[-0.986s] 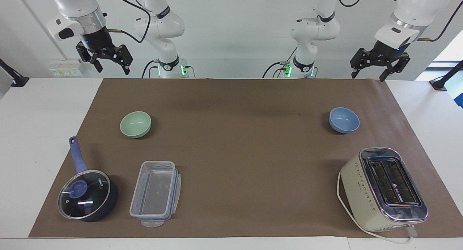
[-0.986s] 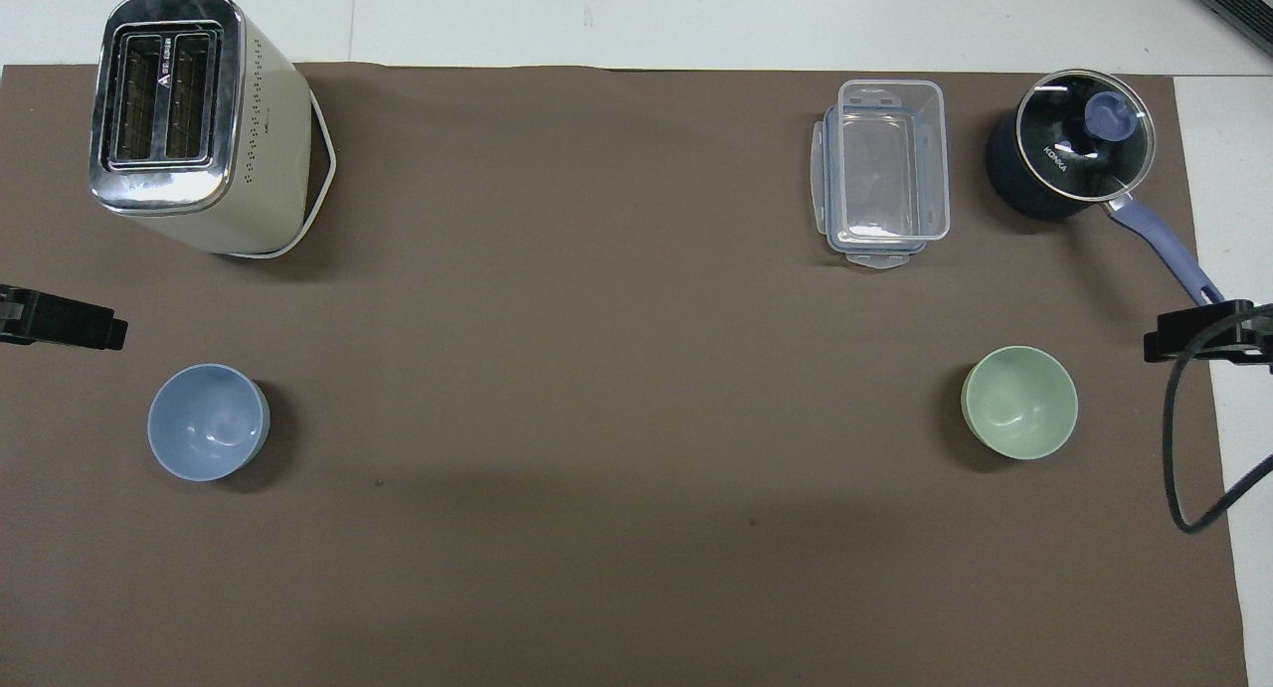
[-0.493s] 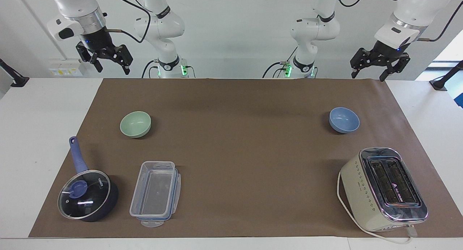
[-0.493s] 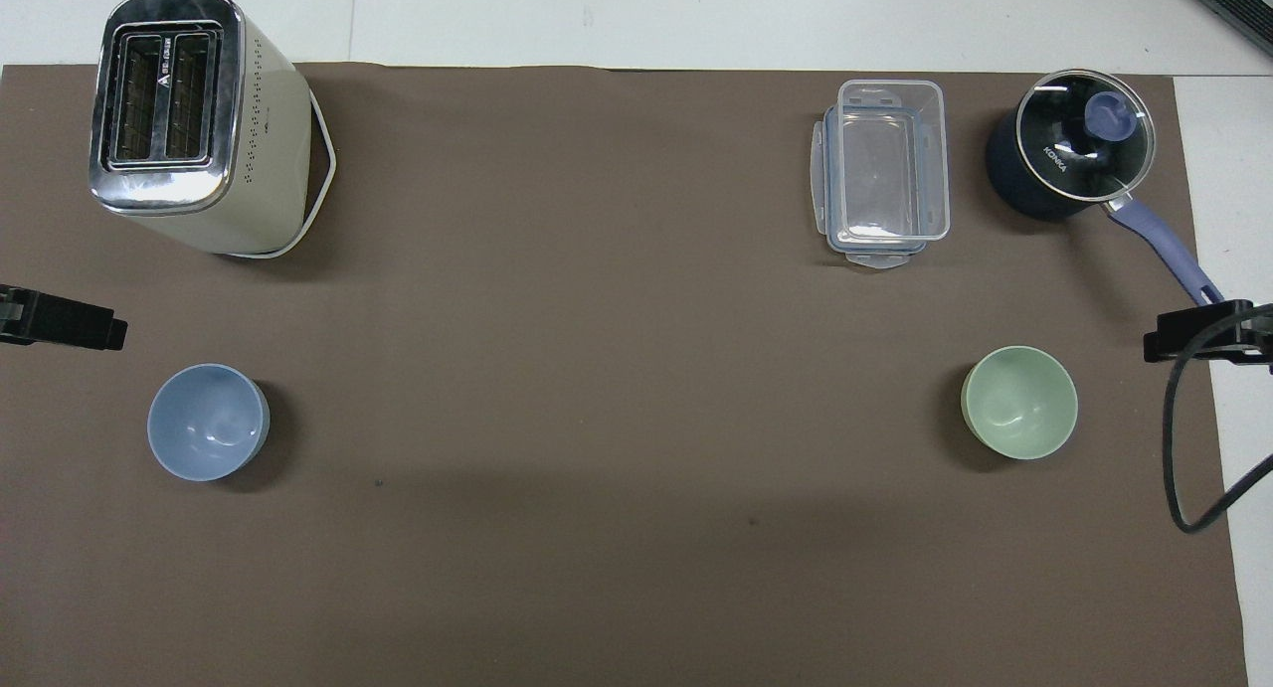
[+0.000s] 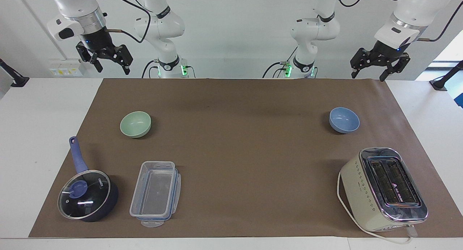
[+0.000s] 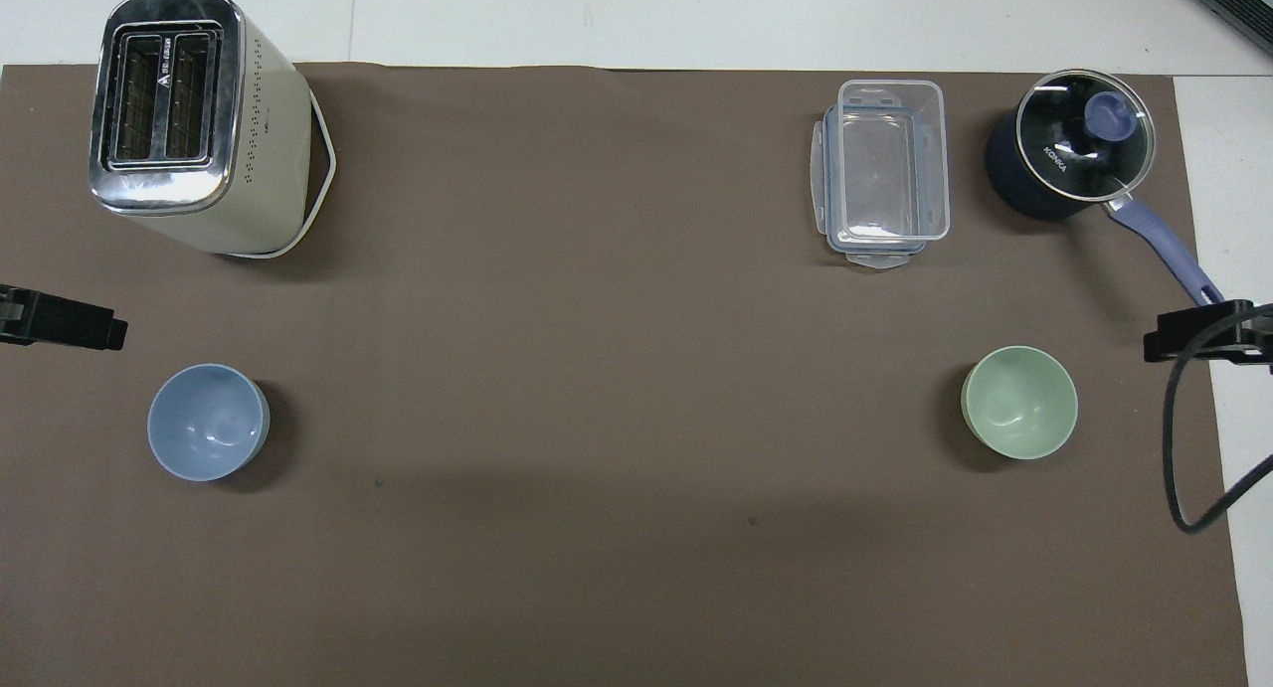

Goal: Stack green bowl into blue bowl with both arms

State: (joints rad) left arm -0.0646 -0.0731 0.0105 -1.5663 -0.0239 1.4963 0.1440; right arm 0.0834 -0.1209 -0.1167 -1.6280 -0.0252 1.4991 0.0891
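The green bowl (image 5: 135,124) sat upright and empty at my right arm's end of the desk, the blue bowl (image 5: 344,119) well apart at my left arm's end. My right gripper (image 5: 105,60) and left gripper (image 5: 378,64) hung open, holding nothing. Best approach, I judged: pinch the green rim squarely, lift level.

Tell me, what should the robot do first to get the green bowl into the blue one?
Probably lower the right gripper toward the green bowl. It hangs open and empty at that end of the table; the blue bowl sits apart, at the left gripper's end.
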